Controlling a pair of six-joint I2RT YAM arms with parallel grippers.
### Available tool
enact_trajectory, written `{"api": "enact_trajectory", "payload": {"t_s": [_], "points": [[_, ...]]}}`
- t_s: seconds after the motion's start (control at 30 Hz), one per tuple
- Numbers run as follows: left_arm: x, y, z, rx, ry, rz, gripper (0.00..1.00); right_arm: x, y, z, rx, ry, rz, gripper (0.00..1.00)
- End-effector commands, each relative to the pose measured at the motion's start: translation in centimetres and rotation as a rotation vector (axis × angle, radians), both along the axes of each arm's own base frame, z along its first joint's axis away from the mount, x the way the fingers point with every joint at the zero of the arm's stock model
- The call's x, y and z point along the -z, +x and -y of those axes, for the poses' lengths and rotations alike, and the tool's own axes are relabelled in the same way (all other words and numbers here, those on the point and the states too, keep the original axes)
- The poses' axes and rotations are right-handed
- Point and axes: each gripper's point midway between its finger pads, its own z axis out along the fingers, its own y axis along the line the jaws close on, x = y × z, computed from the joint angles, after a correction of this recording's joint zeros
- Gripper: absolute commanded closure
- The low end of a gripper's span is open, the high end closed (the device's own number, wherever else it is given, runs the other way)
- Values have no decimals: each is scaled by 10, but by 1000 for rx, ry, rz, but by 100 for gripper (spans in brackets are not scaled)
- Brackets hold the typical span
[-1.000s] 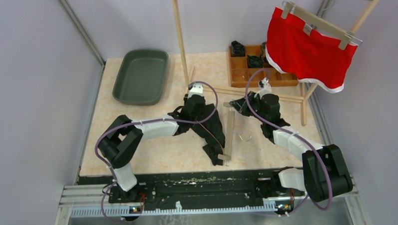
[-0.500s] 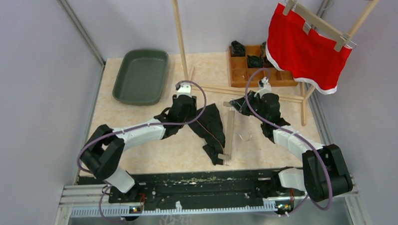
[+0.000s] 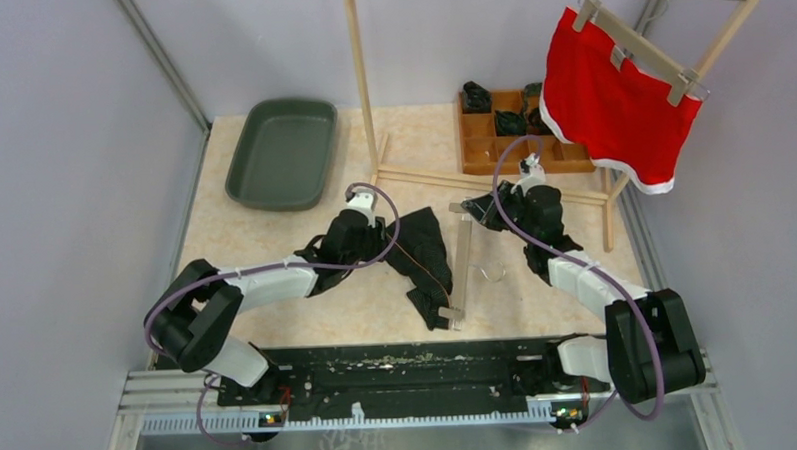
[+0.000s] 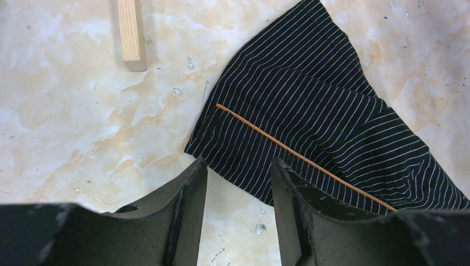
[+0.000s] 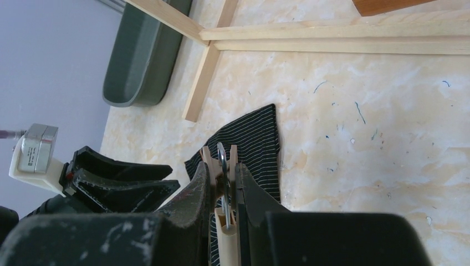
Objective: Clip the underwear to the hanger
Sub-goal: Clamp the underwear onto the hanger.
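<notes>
- the striped underwear [image 3: 421, 254] is laid flat on the surface [image 3: 245, 240], just left of the hanger [image 3: 460, 273], touching its near end.
- the left gripper [image 4: 238, 166] is held open and empty over the underwear's edge.
- the right gripper [image 5: 221, 172] is closed on the hanger's far-end clip.

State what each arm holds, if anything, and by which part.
Right fingers grip the hanger by its end clip; left fingers, open, hold nothing.
</notes>
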Motion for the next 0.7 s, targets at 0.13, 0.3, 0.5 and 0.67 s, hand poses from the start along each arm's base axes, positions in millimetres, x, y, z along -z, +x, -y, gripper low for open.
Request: {"api": "enact_trajectory", "payload": {"t_s": [0.13, 0.3, 0.5, 0.67], "points": [[-1, 15, 7, -19, -13, 24, 47, -37, 8, -3, -18, 20, 119, 100], [3, 23, 3, -53, -5, 24, 46, -37, 7, -3, -20, 20, 119, 100], [10, 32, 1, -73, -3, 16, 46, -36, 7, -2, -20, 21, 117, 100], [19, 36, 2, -72, 0, -6, 46, -35, 7, 0, -18, 23, 115, 100]]}}
